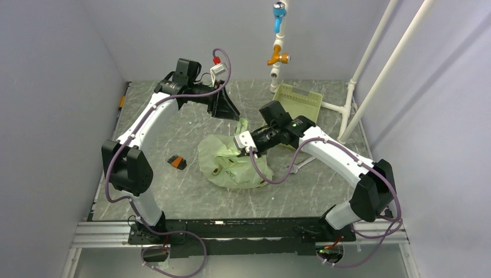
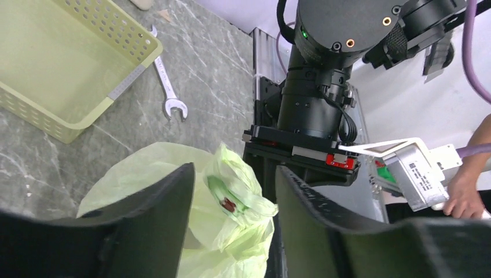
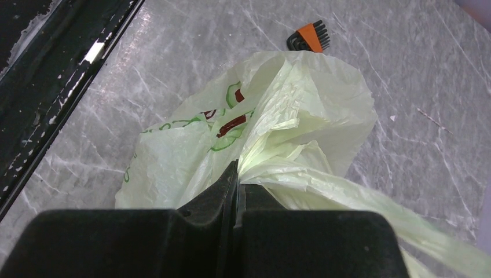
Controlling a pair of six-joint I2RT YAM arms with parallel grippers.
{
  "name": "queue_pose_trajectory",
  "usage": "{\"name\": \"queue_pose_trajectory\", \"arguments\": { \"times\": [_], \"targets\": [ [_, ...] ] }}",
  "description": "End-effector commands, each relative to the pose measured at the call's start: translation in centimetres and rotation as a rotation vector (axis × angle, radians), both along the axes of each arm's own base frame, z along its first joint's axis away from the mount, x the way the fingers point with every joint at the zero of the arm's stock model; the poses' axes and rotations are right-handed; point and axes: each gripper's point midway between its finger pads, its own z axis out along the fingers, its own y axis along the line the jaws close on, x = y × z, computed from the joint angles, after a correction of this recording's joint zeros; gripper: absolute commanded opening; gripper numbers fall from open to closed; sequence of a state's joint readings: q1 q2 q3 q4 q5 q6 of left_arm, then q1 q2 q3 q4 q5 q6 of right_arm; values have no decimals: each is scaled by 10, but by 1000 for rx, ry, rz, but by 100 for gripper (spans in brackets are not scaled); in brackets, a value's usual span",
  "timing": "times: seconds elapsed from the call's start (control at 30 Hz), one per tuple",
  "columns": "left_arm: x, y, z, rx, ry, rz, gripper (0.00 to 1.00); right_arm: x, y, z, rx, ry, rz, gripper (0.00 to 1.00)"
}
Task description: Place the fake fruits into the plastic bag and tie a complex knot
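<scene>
— Counting what's on the table?
— One plastic bag at centre. One block at its nine o'clock, one tray near two, one wrench at three.
— Grippers?
— Two. The right gripper is pinched tight on the bag's film. The left gripper, at twelve, is spread with the bunched top between its fingers.

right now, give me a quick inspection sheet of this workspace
surface: grey marbled table, nothing spilled seen
job's things: plastic bag slumped mid-table, top bunched; fake fruits not visible
clutter: orange-and-black block, wrench, green tray
grippers: left gripper open, bag's top showing between its fingers; right gripper shut on bag film
cables: purple cables loop along both arms
surroundings: white pipes with taps; a person's hand at the left wrist view's edge
</scene>
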State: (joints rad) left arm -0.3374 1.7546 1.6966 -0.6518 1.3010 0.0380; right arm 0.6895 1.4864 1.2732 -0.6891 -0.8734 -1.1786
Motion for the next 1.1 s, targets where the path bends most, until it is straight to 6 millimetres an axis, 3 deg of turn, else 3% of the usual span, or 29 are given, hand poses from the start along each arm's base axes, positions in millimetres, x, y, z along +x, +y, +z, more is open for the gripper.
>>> {"name": "queue_pose_trajectory", "arguments": {
  "times": [0.0,0.2,0.27,0.33,0.47,0.57,0.67,0.8,0.93,1.07],
  "targets": [
    [-4,-6,17,-16,-59,-8,63,-9,-1,16,56,-36,52,0],
    [-3,-15,-11,99,-54,-2,65,-8,-4,17,54,-38,53,0],
    [-5,-16,-14,108,-44,-12,59,-7,-4,17,54,-36,51,0],
    [-6,-16,-9,95,-56,-12,47,-6,-4,17,54,-34,50,0],
    [-9,-12,18,26,-119,-11,16,-3,-6,16,52,-19,27,0],
    [-4,5,43,-34,-124,64,1,2,-11,13,47,25,-17,0],
    [-6,24,67,-122,-196,149,0,12,-17,6,53,82,-87,0],
    [-37,35,83,-167,-334,148,0,29,-20,5,84,255,-244,0],
    [-71,41,60,-128,-411,114,0,51,-17,11,133,433,-428,0],
    [-104,30,12,-34,-558,28,0,66,-10,18,173,604,-580,0]
  ]
}}
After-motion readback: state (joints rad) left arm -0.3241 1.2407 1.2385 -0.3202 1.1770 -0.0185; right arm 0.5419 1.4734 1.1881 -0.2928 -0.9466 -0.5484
